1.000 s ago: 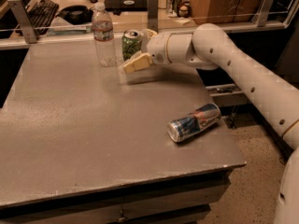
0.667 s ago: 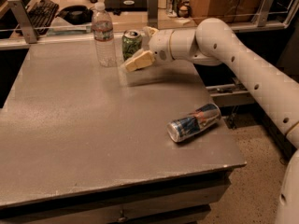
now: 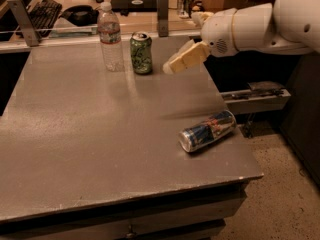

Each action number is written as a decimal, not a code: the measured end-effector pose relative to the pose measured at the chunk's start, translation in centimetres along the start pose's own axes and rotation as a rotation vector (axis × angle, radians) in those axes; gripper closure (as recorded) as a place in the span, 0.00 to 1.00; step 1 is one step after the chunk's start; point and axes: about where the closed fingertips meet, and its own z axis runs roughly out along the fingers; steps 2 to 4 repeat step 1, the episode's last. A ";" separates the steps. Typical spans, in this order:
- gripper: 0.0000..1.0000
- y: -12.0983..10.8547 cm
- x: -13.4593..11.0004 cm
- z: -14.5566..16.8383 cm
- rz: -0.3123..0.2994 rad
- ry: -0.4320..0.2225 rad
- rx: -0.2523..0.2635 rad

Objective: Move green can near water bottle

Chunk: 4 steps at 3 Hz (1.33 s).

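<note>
The green can (image 3: pixel 141 53) stands upright near the table's far edge, with pale swirly markings and a silver top. The water bottle (image 3: pixel 110 37) stands upright just to its left, clear with a white cap and a red label band. A small gap shows between them. My gripper (image 3: pixel 179 61) hangs in the air to the right of the can, apart from it, with its cream fingers (image 3: pixel 189 57) pointing left and down. It holds nothing.
A slim blue-and-silver can (image 3: pixel 208 130) lies on its side near the table's right edge. The grey table (image 3: pixel 90 129) ends close in front. A desk with a keyboard (image 3: pixel 42 11) and clutter stands behind the rail.
My gripper has drawn back from the green can to the right and up. The can stays standing next to the bottle.
</note>
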 end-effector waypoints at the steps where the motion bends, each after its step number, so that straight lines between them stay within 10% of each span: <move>1: 0.00 0.0 -0.4 0.7 -0.006 -0.009 -0.004; 4: 0.00 0.0 -0.4 0.7 -0.006 -0.009 -0.004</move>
